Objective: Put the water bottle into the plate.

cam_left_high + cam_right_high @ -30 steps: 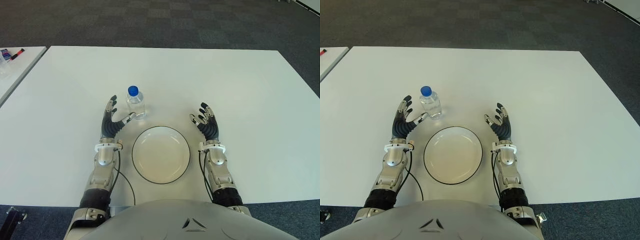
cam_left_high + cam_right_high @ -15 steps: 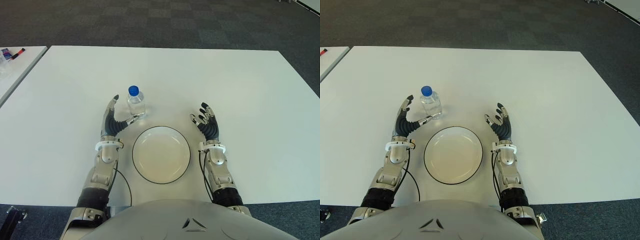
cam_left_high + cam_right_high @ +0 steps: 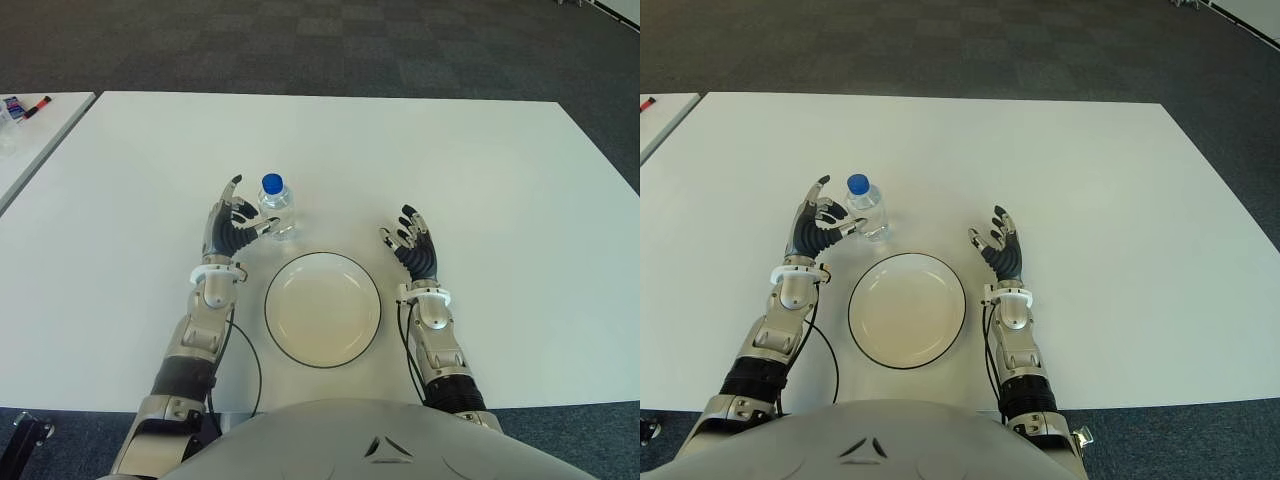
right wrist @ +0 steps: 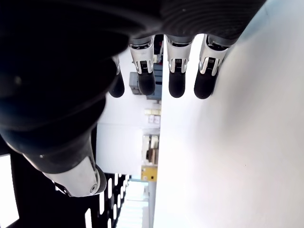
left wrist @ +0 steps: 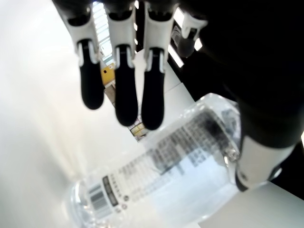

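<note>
Looking down from the head camera, you see the white table point(image 3: 480, 160) filling most of the view, with a strip of a second white table point(image 3: 30, 135) well off to the left hand's outer side and dark carpet point(image 3: 300, 45) beyond both. Between the two forearms, just inward of the left wrist, sits the white plate point(image 3: 322, 309) with its thin dark rim; it holds nothing.

Your left hand point(image 3: 229, 232) is the one at work. It stands raised on its edge just beyond the plate's far-left rim, palm turned toward the water bottle point(image 3: 277, 208). The bottle stands upright on the table right at that hand's fingertips, on the thumb side, clear-bodied with a blue cap point(image 3: 272, 184), near the plate but outside its rim. In the left wrist view you see the bottle's clear labelled body lying across the palm side, the thumb point(image 5: 259, 142) against one flank and three dark-tipped fingers point(image 5: 125, 102) curling in over the other; whether the fingers already press on the plastic you cannot tell, so the grasp reads as half-closed around the bottle rather than firmly clamped.

Your right hand point(image 3: 415, 246) shows on the other side of the plate, just beyond its far-right rim, well apart from the bottle. Its wrist view shows the fingers point(image 4: 176, 85) extended and loosely spread with nothing between them and the thumb
</note>
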